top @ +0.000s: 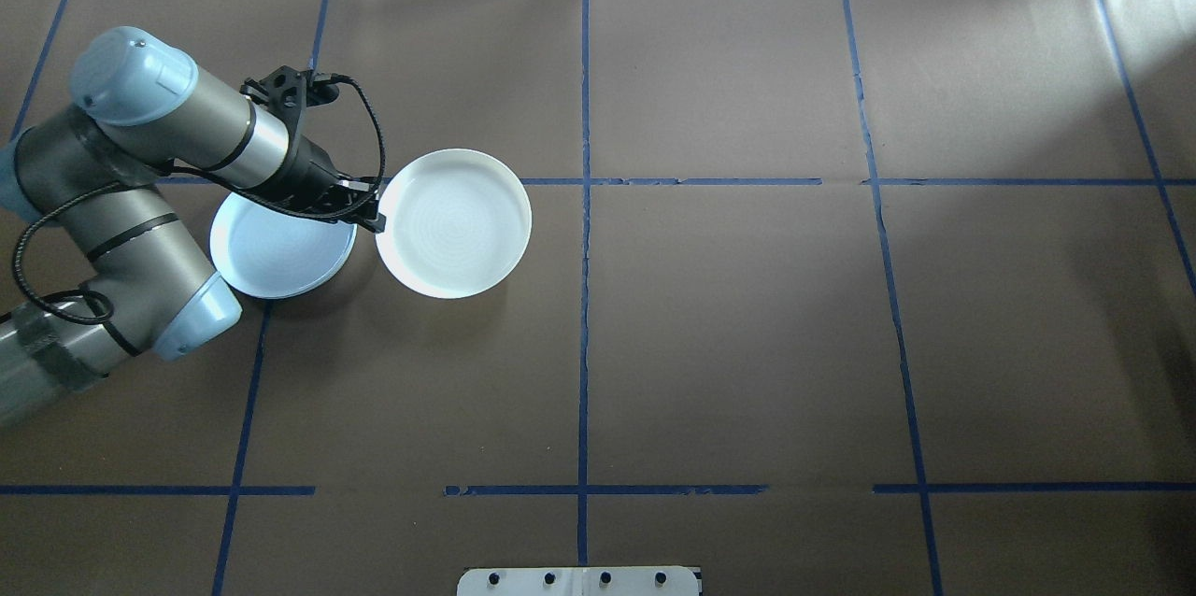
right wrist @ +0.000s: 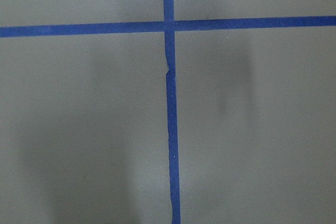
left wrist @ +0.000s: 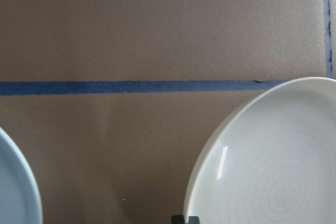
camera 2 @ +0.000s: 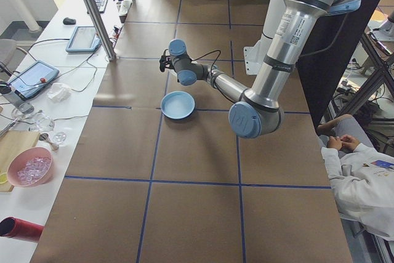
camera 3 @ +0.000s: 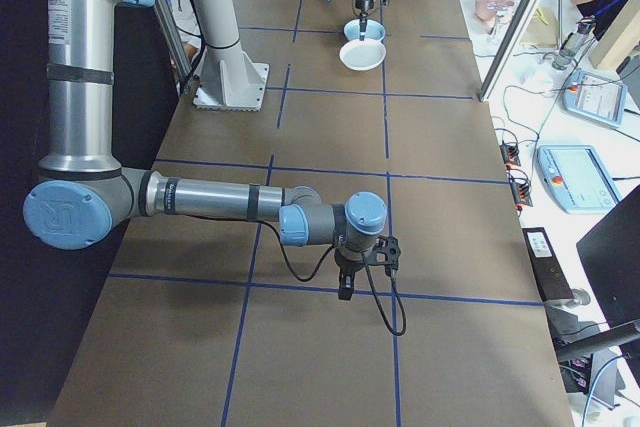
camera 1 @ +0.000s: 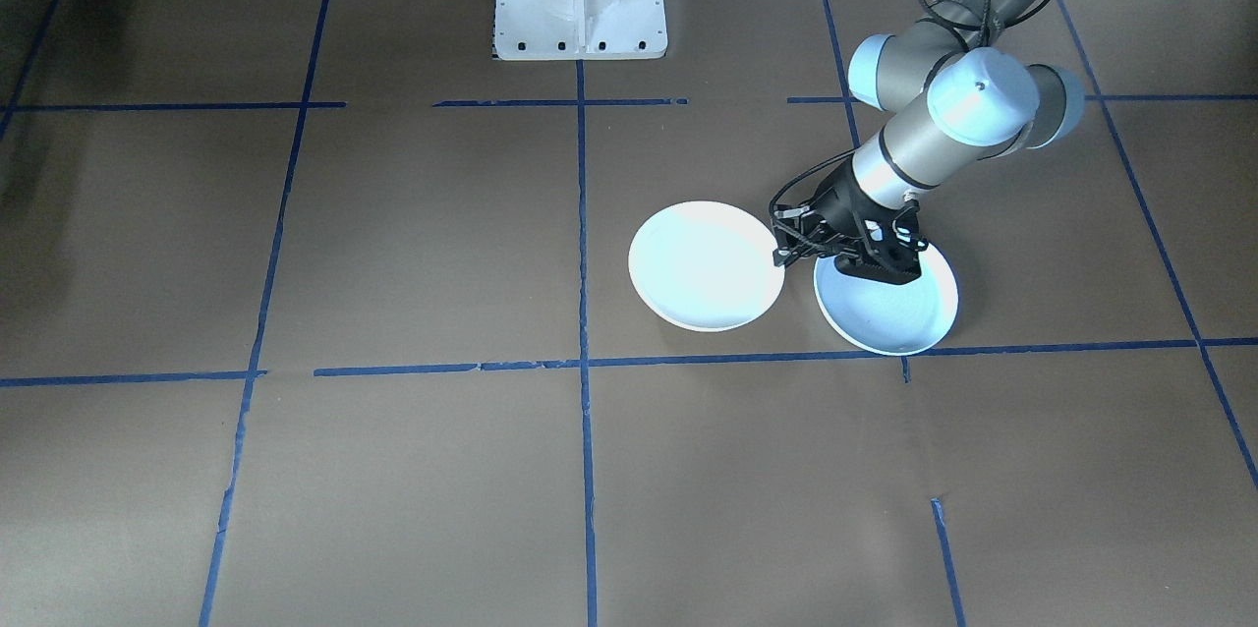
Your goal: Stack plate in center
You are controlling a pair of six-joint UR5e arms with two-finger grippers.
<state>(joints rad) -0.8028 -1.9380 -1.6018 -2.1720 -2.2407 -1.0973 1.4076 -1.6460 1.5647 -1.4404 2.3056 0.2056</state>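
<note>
The left gripper point(top: 369, 208) has its fingertips closed on the near rim of the white plate point(top: 455, 222), pinching the edge at the side that faces the arm. From the overhead view the plate looks lifted off the brown paper, its shadow falling beneath it, though how far it is raised I cannot tell. Out beyond the gripper's tips the plate spreads toward the middle of the table, short of the central blue tape line point(top: 585, 204).

Directly under the gripper's wrist and body lies the light blue plate point(top: 271, 255), flat on the table, partly hidden by the arm. In the front-facing view the same blue plate point(camera 1: 889, 308) sits below the black gripper housing, and the white plate point(camera 1: 706, 265) is just beside it, their rims close but apart. The left wrist view shows the white plate's rim point(left wrist: 262, 161) to one side of the camera and a sliver of the blue plate point(left wrist: 16, 187) to the other, bare paper and a tape strip point(left wrist: 131, 86) between them.

The right gripper point(camera 3: 345, 292) hangs well away from both plates, at the far end of the table near a tape crossing point(right wrist: 168, 24), pointing down with nothing beneath it but paper. It shows only in the side view, so I cannot tell whether its fingers are apart or together.
</note>
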